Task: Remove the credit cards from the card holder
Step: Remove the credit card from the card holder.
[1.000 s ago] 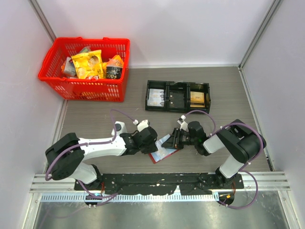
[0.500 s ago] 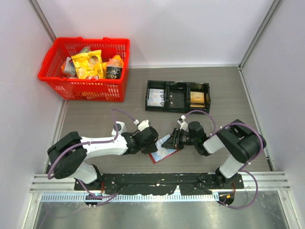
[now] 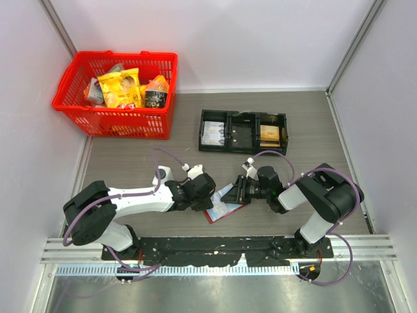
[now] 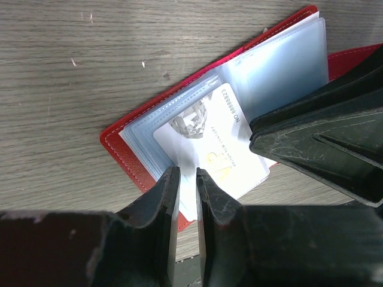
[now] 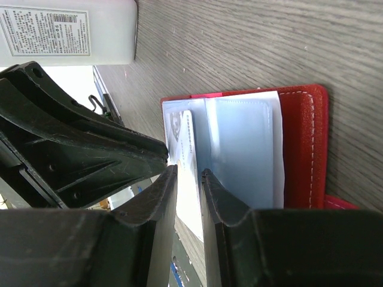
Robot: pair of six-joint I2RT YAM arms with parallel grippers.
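1. Left wrist view shows the holder [image 4: 128, 156] lying open and flat on the surface [image 4: 78, 66], with its clear sleeves [image 4: 281, 60] facing up. In the top view it lies between the two tools, close in front of the arm bases.
2. One card [image 4: 206, 146], pale with print, sticks out of a sleeve toward the left tool. Its far part seems to be under the clear plastic, so I judge that it is not out yet.
3. Left tool [image 4: 184, 174]: the jaws stand only a narrow slit apart, and the near corner of the card lies at this slit. I cannot tell whether they pinch the card or only stand over it.
4. Right tool [image 5: 188, 174]: the jaws are also a narrow slit apart, over the holder, and the white edge of the card runs into the slit. I cannot tell if it holds the card, a sleeve or nothing.
5. The step in hand, as I judge it, is drawing this card out of its sleeve, with one tool for the card and the other to keep the holder in place.
6. The next move calls for a firm pinch on the free end and a slow pull straight along the sleeve. The holder looks light and may slide with the card if nothing presses it down. The two tools are very near each other, so the pull needs care.
7. A black tray [image 3: 242, 132] stands well apart, farther back.
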